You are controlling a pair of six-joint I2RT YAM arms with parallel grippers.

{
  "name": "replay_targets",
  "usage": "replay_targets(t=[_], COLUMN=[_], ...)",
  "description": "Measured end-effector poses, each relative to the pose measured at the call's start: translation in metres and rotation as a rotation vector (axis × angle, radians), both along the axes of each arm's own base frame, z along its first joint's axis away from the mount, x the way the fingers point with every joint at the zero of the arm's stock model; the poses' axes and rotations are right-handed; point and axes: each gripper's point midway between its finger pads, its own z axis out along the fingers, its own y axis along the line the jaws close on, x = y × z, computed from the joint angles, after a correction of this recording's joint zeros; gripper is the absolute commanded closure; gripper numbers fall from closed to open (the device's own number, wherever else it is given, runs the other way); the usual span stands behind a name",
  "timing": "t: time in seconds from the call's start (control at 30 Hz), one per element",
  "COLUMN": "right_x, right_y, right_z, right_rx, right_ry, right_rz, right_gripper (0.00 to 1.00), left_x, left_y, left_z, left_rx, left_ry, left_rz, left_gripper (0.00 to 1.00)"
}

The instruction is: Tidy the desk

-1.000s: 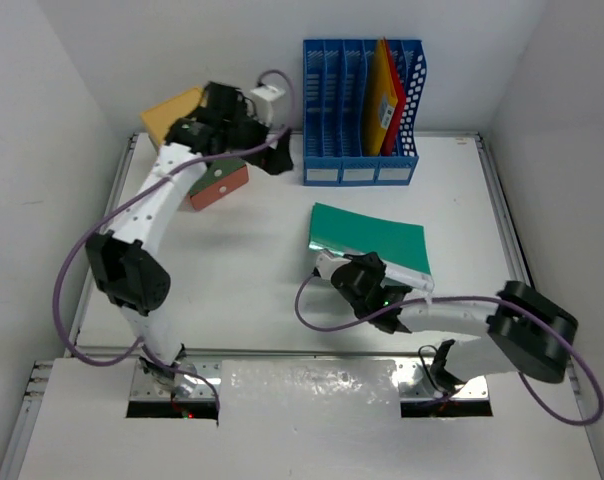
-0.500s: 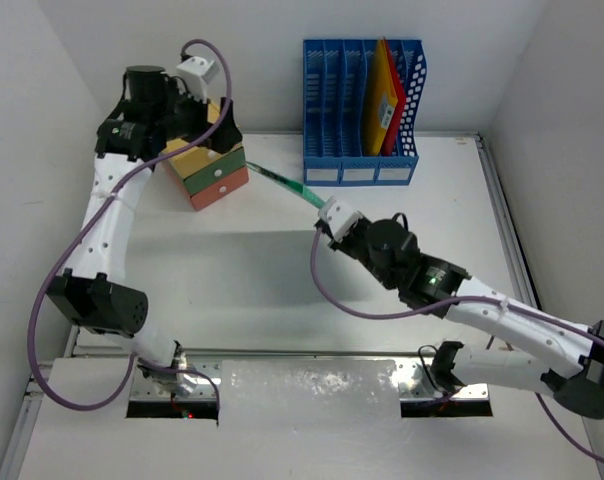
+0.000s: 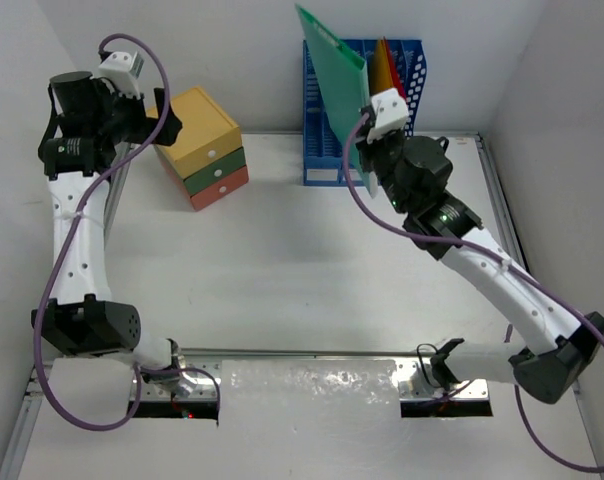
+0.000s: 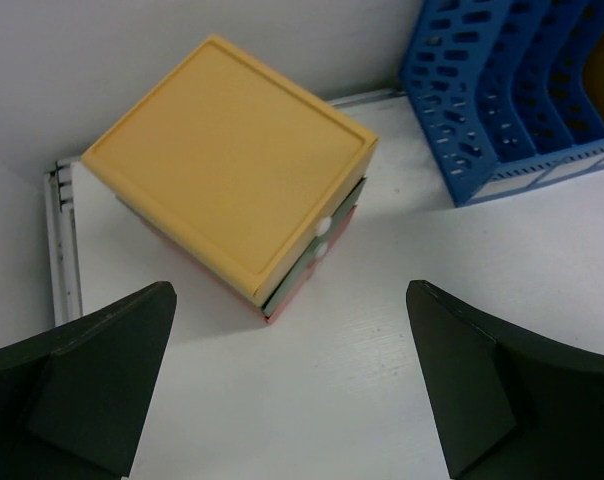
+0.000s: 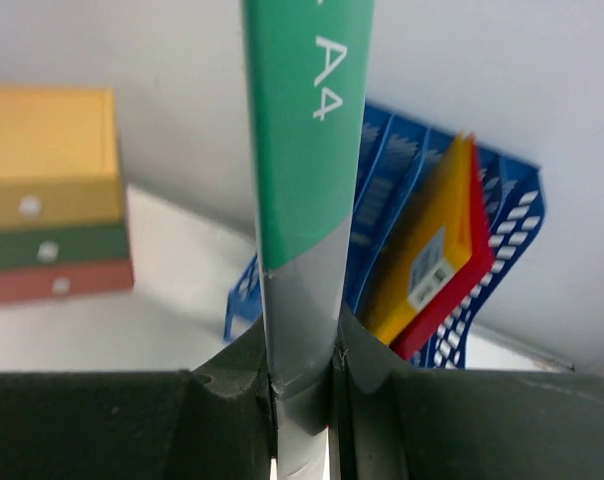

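Desk lies below right gripper clamping green folder.

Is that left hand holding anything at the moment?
No, the left hand is wide open with nothing between its two sides, looking down on the bare desk and the yellow-topped drawer box.

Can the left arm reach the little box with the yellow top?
Probably yes. The left end effector hovers open over the drawer box with nothing between them, and the right end effector is away by the blue rack, holding the green folder.
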Motion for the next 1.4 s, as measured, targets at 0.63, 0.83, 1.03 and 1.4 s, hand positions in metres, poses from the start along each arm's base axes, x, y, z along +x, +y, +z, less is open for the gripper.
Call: replay_targets(t=[0.63,0.83,1.03,1.4], right_x=[0.115,0.142,0.172,0.236], right_y=[-0.018,-0.028,-0.038,-0.014], right_z=[0.018,0.017,0.009,-0.052], right_rx=[0.132,0.166,0.212,0.176], right_ry=[-0.102,-0.101,-0.091,-0.013], right_rz=[-0.284,-0.327,-0.361,-0.328], right_gripper=[1.00,1.00,1.00,1.00], left_x=[0.006,0.008,0.013,0.019], left_y=[0.041,0.046,0.055,0.062], left_z=[-0.026,-0.026,-0.036,-0.049], left_rx=[0.003,0.007,0.004,-0.010], left_ry=[0.031,0.026,0.049,0.079], left_rz=[0.106,0.108,0.116,0.114], left_gripper=[0.01,0.00,0.00,0.00])
